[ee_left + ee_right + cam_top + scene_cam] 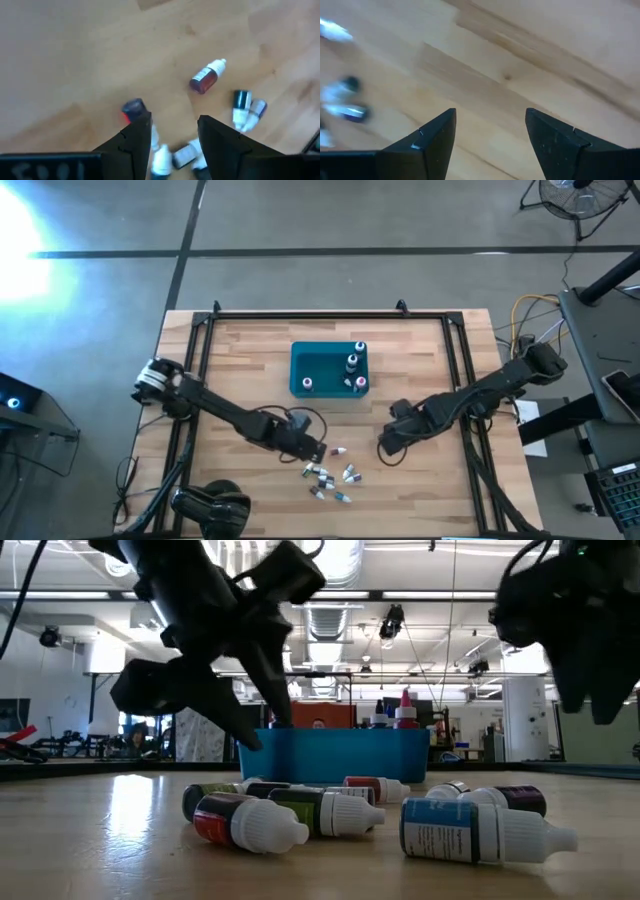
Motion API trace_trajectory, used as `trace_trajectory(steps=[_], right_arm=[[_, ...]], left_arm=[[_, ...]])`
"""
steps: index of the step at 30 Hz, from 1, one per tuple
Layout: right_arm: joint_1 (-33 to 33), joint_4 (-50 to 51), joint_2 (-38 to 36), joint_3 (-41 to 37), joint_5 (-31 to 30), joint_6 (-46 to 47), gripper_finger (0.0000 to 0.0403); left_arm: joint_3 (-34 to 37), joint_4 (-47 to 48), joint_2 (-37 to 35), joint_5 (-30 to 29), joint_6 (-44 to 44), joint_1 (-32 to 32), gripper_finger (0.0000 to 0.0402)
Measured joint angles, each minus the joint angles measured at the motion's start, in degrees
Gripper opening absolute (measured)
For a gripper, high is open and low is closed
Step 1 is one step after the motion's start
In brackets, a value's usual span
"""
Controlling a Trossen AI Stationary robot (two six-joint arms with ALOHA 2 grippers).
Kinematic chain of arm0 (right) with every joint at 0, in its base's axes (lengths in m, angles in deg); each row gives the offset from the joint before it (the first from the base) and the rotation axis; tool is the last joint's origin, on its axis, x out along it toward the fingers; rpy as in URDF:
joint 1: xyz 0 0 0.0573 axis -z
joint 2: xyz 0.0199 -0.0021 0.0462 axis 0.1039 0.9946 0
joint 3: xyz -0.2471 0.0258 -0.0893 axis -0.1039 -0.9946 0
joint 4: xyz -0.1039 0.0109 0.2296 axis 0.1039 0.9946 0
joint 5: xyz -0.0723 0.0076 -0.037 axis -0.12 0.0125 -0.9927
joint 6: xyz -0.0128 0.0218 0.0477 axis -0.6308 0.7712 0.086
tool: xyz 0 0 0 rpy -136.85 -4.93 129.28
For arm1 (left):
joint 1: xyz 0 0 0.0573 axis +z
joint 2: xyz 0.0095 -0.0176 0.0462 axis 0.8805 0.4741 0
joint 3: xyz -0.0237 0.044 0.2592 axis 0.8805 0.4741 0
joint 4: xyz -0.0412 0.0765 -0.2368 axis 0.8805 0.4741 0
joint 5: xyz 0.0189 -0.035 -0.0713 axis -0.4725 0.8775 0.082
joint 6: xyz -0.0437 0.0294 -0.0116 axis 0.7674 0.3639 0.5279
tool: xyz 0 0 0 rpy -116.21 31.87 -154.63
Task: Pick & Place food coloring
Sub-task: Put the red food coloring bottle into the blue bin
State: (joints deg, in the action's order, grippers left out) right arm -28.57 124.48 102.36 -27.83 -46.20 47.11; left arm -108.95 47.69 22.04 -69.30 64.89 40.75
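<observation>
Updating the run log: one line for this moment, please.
left gripper: open, above loose bottles | right gripper: open, empty, over bare table | teal bin: some bottles inside

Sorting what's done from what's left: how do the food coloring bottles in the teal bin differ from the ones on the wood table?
The small bottles in the teal rectangular bin mostly stand upright; the bottles on the wooden table lie on their sides. The binned ones are few and spaced apart; the table ones form a larger, tighter cluster. Both have pale caps.

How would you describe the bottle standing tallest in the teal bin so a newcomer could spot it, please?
Find the teal bin at the wooden table's centre. Along its right side stands a dark bottle with a pale cap, between two smaller ones; it alone is dark-bodied and tallest.
</observation>
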Motion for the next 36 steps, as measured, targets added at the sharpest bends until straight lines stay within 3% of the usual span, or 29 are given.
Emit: trace_trajectory(steps=[3,6,12,16,24,36], right_arm=[[-0.9,5.8,-0.1,-0.1,0.3,-4.2,0.0231],[-1.2,8.6,-0.1,-0.4,-0.4,-9.6,0.023],[-0.9,8.2,-0.1,-2.3,-4.1,-17.4,0.023],[-0.9,5.7,-0.1,-4.4,-4.3,-20.9,0.0231],[-0.9,2.4,-0.1,-8.3,-4.3,-20.3,0.023],[-0.7,1.4,-0.2,-8.5,-4.8,-19.0,0.0228]], left_arm=[[-3.9,1.1,3.2,0.2,5.7,-0.7,0.0139],[-9.2,8.8,6.4,0.2,8.9,-0.7,0.0139],[-21.6,29.9,12.1,-0.1,14.2,-0.8,0.0139],[-27.6,32.5,14.7,-1.2,15.1,-0.8,0.0139],[-28.4,32.5,19.1,4.1,16.5,-0.9,0.0139],[-25.0,31.6,19.3,1.2,11.3,1.9,0.0139]])
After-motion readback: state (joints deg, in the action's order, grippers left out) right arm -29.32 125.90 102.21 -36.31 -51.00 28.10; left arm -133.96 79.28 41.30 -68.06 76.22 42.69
